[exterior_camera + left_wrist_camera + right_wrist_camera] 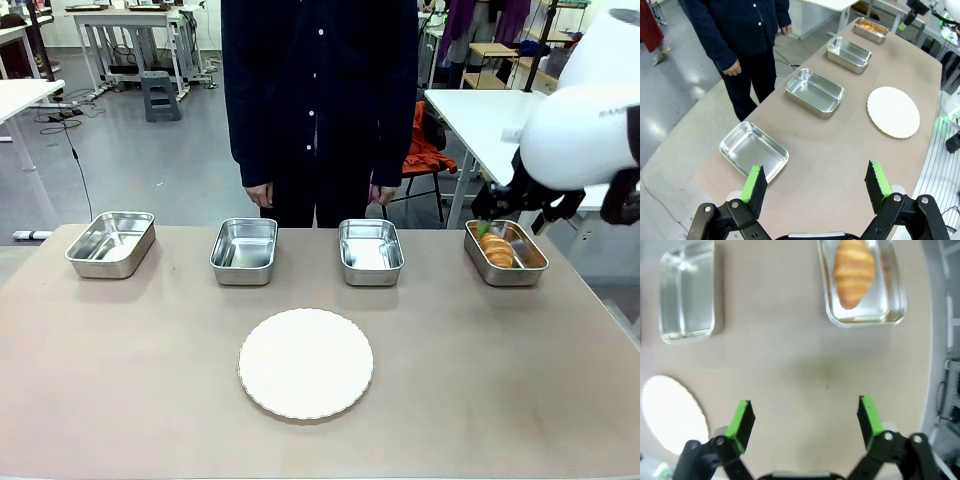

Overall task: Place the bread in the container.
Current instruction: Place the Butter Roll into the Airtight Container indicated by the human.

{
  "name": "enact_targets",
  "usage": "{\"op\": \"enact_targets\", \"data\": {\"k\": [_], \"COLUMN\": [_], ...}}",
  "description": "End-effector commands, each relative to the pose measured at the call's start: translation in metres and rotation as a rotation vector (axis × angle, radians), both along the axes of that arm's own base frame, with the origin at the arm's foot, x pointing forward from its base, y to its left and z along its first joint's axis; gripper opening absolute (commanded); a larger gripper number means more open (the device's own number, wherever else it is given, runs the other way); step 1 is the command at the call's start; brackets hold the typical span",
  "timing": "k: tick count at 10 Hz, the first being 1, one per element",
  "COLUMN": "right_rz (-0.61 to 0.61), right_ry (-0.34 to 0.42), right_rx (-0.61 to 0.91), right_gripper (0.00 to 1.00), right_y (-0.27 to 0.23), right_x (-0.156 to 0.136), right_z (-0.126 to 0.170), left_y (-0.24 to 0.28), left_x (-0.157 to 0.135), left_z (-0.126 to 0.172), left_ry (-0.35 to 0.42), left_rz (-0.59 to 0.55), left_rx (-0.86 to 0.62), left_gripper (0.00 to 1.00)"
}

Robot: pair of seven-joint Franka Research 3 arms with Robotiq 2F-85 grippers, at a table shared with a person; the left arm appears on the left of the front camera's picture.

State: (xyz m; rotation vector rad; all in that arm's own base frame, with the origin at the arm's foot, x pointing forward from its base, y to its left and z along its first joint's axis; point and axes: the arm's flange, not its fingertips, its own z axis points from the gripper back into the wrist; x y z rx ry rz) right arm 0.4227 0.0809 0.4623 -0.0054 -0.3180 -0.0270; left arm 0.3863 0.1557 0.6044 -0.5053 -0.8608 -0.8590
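Observation:
The bread [497,250], a golden-brown croissant, lies inside the container [505,277], the rightmost steel tray in the far row. My right gripper [512,222] hangs open above the table on that tray's near side, holding nothing. In the right wrist view its fingers [805,420] are spread over bare table, with the bread [854,272] lying in the container [887,295] ahead of them. My left gripper [815,187] stands open and empty above the table's left end. From there the container [867,35] shows far off, with a strip of the bread [869,26] in it.
Three empty steel trays [110,243] [244,250] [370,250] line the far side. A round white plate [305,362] sits mid-table. A person in dark clothes stands behind the table, hands [260,195] hanging down. The table's right edge runs close beside the container.

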Motion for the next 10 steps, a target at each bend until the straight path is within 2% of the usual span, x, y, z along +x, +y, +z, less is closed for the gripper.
{"op": "enact_targets", "data": {"k": [1, 2, 4, 5, 10], "right_rz": [0.069, 0.119, 0.152, 0.088, 0.088], "right_ry": [-0.025, -0.004, 0.020, 0.005, 0.005], "right_rx": [-0.020, -0.017, -0.017, -0.034, -0.034], "right_gripper": [1.00, 1.00, 1.00, 1.00, 1.00], "right_y": [0.008, 0.012, 0.014, 0.020, 0.020], "right_x": [-0.037, -0.048, -0.052, -0.049, -0.049], "right_z": [-0.010, -0.014, -0.019, -0.017, -0.017], "left_y": [0.000, 0.000, 0.000, 0.000, 0.000], "left_x": [-0.001, -0.001, -0.001, -0.001, -0.001], "left_z": [0.000, 0.000, 0.000, 0.000, 0.000], "left_ry": [-0.002, -0.002, -0.002, -0.002, -0.002], "left_rz": [-0.002, -0.002, -0.002, -0.002, -0.002], "left_rx": [0.005, 0.005, 0.005, 0.005, 0.005], "left_gripper": [1.00, 1.00, 1.00, 1.00, 1.00]}}
